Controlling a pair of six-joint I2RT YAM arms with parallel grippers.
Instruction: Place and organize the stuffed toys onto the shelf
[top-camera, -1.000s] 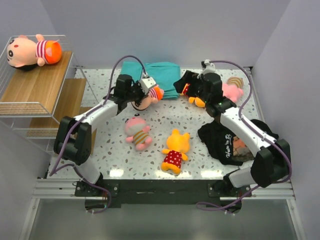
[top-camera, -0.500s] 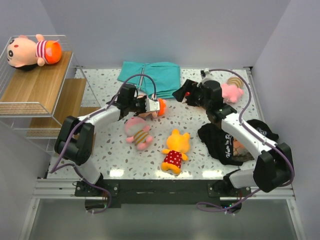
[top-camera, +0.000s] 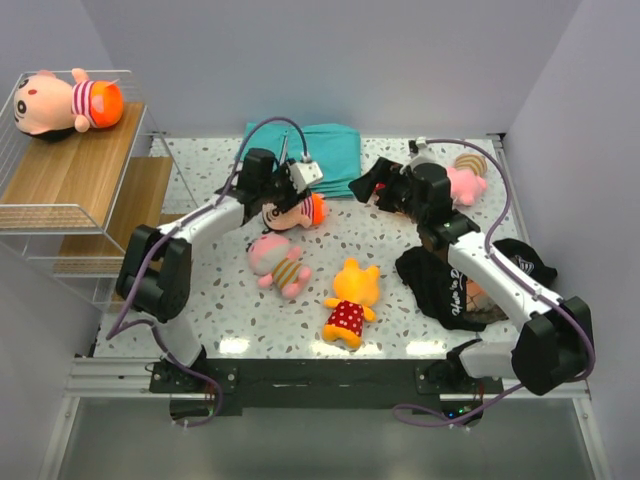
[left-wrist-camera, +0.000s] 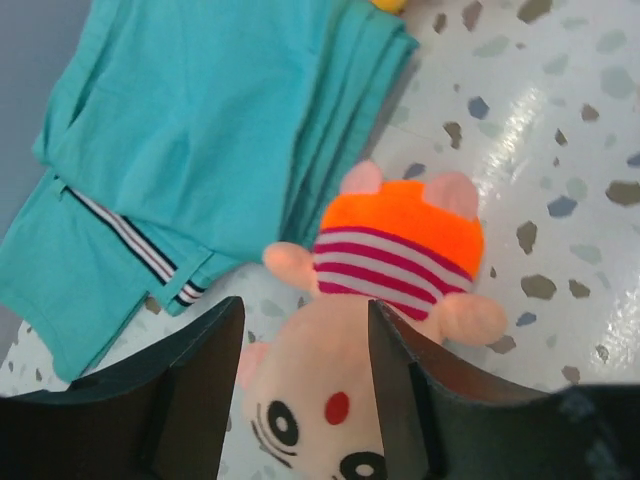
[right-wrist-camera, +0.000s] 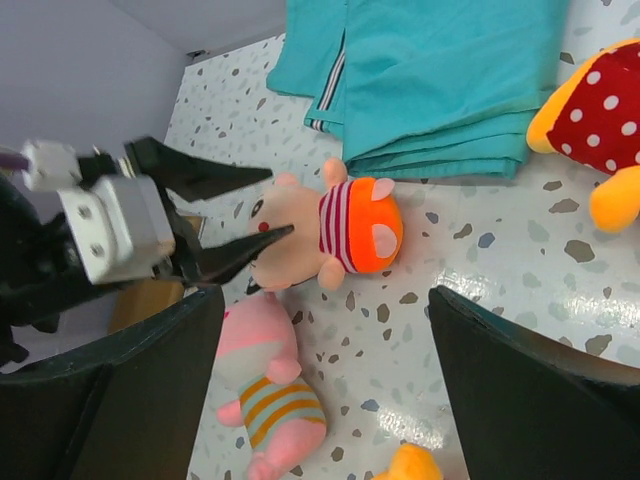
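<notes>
A peach stuffed toy (top-camera: 298, 212) in a striped shirt and orange pants lies on the table beside the teal cloth. My left gripper (top-camera: 283, 192) stands open over it, its fingers on either side of the toy's head (left-wrist-camera: 320, 385). In the right wrist view the same toy (right-wrist-camera: 330, 228) rests flat. My right gripper (top-camera: 378, 186) is open and holds nothing. A pink toy (top-camera: 277, 262) and an orange toy in a red dotted dress (top-camera: 350, 300) lie nearer the front. Another peach toy (top-camera: 62, 101) lies on top of the shelf (top-camera: 75, 175) at the far left.
The teal cloth (top-camera: 312, 148) lies at the back. A black garment (top-camera: 462, 285) is heaped at the right, under the right arm. A pink plush (top-camera: 464, 181) sits at the back right. A piece of red dotted fabric on an orange plush (right-wrist-camera: 590, 120) shows beside the cloth.
The left gripper, shut on the peach toy a second ago, lowered it to the table beside the teal cloth and opened. The right gripper shifted slightly and stayed open.
</notes>
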